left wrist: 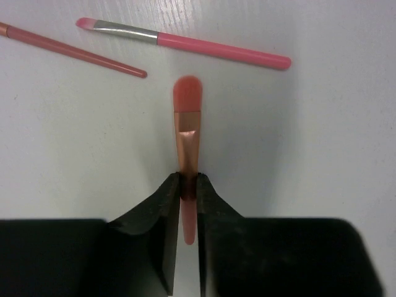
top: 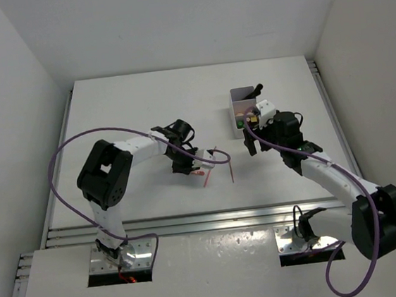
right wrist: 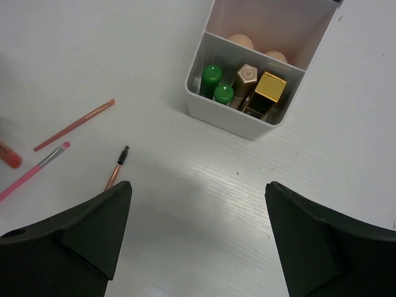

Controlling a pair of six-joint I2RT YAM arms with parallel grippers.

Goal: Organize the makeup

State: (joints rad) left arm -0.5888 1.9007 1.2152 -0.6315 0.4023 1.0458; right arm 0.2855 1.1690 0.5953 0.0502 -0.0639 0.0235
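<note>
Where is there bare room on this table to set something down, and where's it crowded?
Bare: the far-left table beyond the left arm, and the strip between the spoolie wand and the white box. Crowded: the box's near compartment, packed with green bottles and gold tubes, and the pink brushes by the left jaws.

White links with chunky black joint housings on both the left arm (top: 105, 176) and right arm (top: 328, 174). Purple cable (top: 52, 179) looping off each, down to shiny metal base plates (top: 142, 254). Matte black, wedge-shaped fingers (left wrist: 154, 229), pretty blocky up close.
</note>
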